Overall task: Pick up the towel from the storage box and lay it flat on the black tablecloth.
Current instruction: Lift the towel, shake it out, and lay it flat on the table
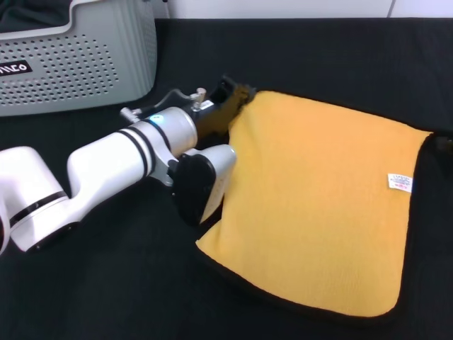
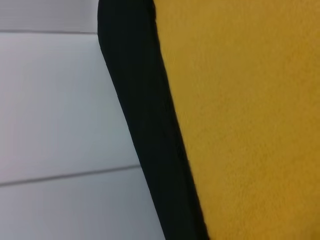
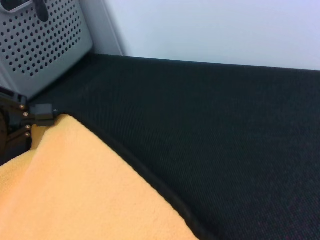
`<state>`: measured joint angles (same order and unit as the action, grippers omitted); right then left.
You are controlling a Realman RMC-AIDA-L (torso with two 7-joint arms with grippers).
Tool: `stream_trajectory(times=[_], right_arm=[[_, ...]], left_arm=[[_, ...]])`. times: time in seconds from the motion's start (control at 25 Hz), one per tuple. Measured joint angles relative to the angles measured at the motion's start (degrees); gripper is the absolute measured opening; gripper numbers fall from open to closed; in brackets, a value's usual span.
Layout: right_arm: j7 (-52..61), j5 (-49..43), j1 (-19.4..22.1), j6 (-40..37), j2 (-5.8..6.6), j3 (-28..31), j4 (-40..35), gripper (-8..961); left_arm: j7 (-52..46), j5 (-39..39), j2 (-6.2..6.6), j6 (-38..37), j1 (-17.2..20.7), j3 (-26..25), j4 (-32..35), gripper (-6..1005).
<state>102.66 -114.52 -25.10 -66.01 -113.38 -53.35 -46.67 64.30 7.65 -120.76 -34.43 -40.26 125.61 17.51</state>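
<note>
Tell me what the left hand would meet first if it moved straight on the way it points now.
Probably only more of the towel: the left hand is at its far corner. Beyond lies the black tablecloth.

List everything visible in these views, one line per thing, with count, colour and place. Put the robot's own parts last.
Yellow-orange terry towel with black trim: one, spread on the cloth, right of centre, its far-left corner at the left gripper.
Small white tag: one, on the towel near its right edge.
Light grey perforated plastic storage box: one, far left corner, black label on its side.
Plain matte black tablecloth: one, covering the table.
Left gripper: one, black, shut on the towel's corner; white arm behind.
Right gripper: not visible.
</note>
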Motion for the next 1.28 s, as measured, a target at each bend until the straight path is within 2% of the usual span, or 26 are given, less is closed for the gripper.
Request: stream_trajectory(times=[0.2, 0.32, 0.48, 0.64, 0.68, 0.88, 1.0, 1.2, 1.24, 1.28], right_arm=[[-0.18, 0.0, 0.18, -0.11, -0.18, 0.18, -0.25, 76], [-1.0, 0.03, 0.61, -1.05, -0.98, 0.1, -2.31, 77], [-2.21, 0.82, 2.86, -5.89, -2.16, 0.02, -9.45, 78], [-2.96, 3.49, 4.13, -12.78, -2.32, -0.04, -14.62, 79], [-3.28, 4.17, 4.03, -14.72, -2.33, -0.07, -15.46, 79], [-4.27, 8.9, 4.45, -23.9, -2.51, -2.34, -21.26, 80], [-4.28, 11.74, 5.64, -28.07, -2.52, -3.44, -24.59, 81], [-4.84, 16.83, 8.33, -32.84, -2.55, -4.13, -28.08, 83], [-5.06, 17.53, 8.59, -33.47, -2.55, -4.27, -28.2, 83], [-5.19, 17.87, 8.68, -33.9, -2.55, -4.37, -28.21, 83]], left_arm=[[0.22, 2.17, 0.01, -0.87, 1.29, -0.21, -0.87, 21], [0.46, 2.16, 0.01, -4.46, 3.64, 0.02, 1.05, 21], [2.21, 1.89, 0.01, -9.62, 7.28, 0.72, 4.64, 21], [2.52, 1.91, 0.01, -11.93, 10.11, 2.12, 8.49, 21], [2.49, 1.92, 0.02, -14.25, 14.35, 2.57, 12.94, 21], [0.83, 2.28, 0.32, -17.6, 23.99, 2.63, 21.51, 21], [-4.45, 2.32, 0.55, -19.93, 30.31, 2.41, 26.3, 21], [-18.8, 1.85, 1.14, -28.75, 34.28, 2.04, 26.43, 20], [-22.77, 1.53, 1.51, -31.12, 34.74, 2.0, 25.91, 20], [-30.86, 0.23, 2.69, -35.87, 35.35, 1.89, 24.48, 20]])
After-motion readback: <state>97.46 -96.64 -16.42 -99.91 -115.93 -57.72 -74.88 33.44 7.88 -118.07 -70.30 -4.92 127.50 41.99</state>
